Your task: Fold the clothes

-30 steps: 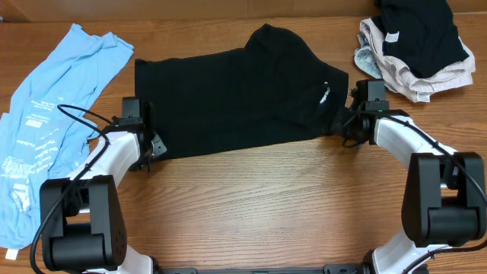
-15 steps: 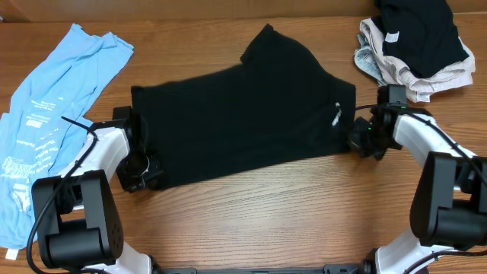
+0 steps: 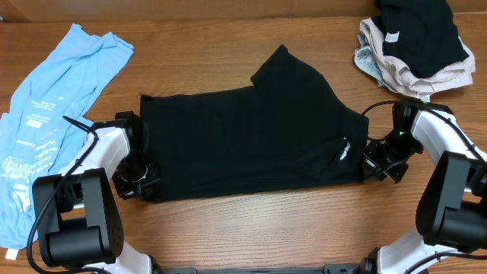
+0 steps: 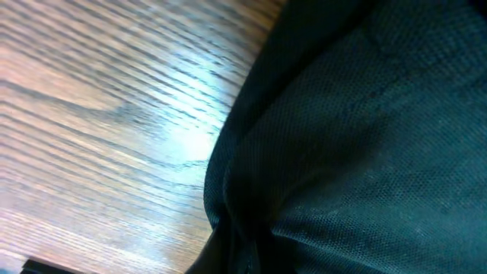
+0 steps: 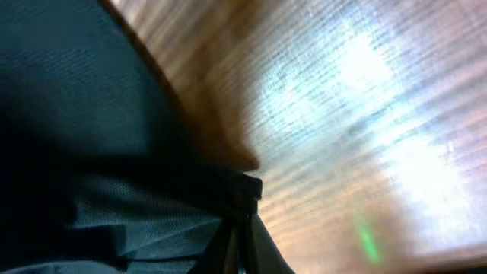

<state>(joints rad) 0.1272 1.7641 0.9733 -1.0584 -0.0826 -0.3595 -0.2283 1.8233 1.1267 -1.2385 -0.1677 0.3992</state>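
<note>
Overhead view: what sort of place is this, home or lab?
Probably a lab bench for robot clothes-folding trials: a left arm and right arm at a wooden table, a black garment spread between them, a light blue garment and a clothes pile set aside.

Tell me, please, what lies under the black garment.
Wooden table shows around the garment; whatever lies beneath is covered. The left gripper and right gripper pinch its near corners.
</note>
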